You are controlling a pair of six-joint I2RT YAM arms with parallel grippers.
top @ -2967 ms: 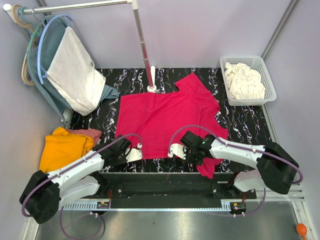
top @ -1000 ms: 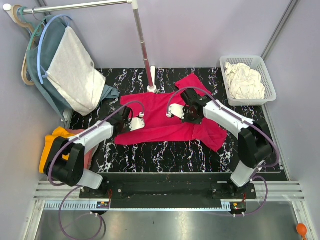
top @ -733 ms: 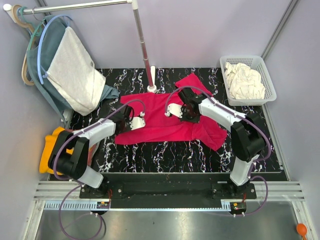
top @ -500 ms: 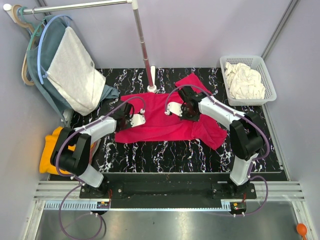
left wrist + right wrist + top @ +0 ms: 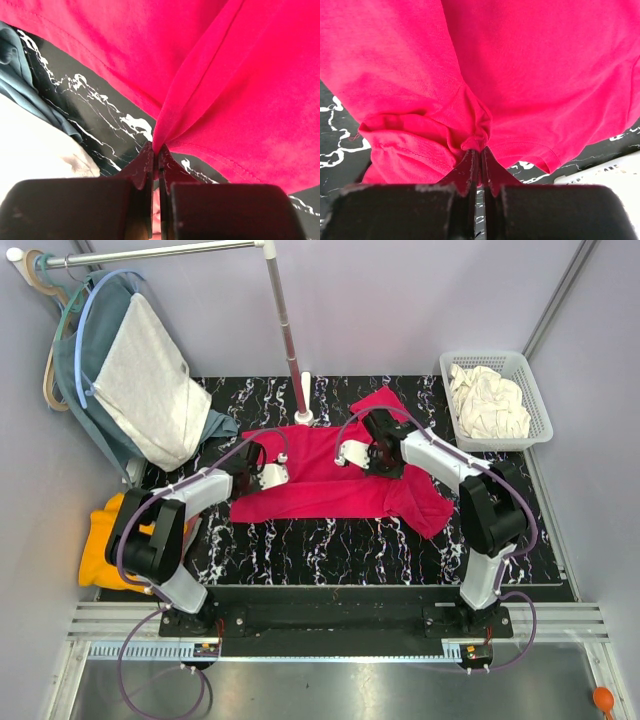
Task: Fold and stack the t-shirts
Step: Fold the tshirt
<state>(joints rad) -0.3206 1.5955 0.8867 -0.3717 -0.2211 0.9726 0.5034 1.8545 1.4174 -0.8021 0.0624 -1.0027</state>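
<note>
cotton of the crimson t-shirt [image 5: 320, 490] is draping limp and light, likely slipping easily; my left gripper [image 5: 156, 148] and right gripper [image 5: 480, 150] are each clamping a bunched edge, probably the safest hold.

- I see the crimson-pink t-shirt [image 5: 320, 490] as plain, with no print.
- The table [image 5: 330, 545] reads black with white marble veining.
- The orange-yellow t-shirt [image 5: 95, 560] is plain too.
- The basket [image 5: 483, 356] is white; the t-shirt in it [image 5: 488, 405] is cream-white.
- On the hangers, I make out one pale grey-white garment [image 5: 150, 380] and one teal-blue garment [image 5: 218, 425].
</note>
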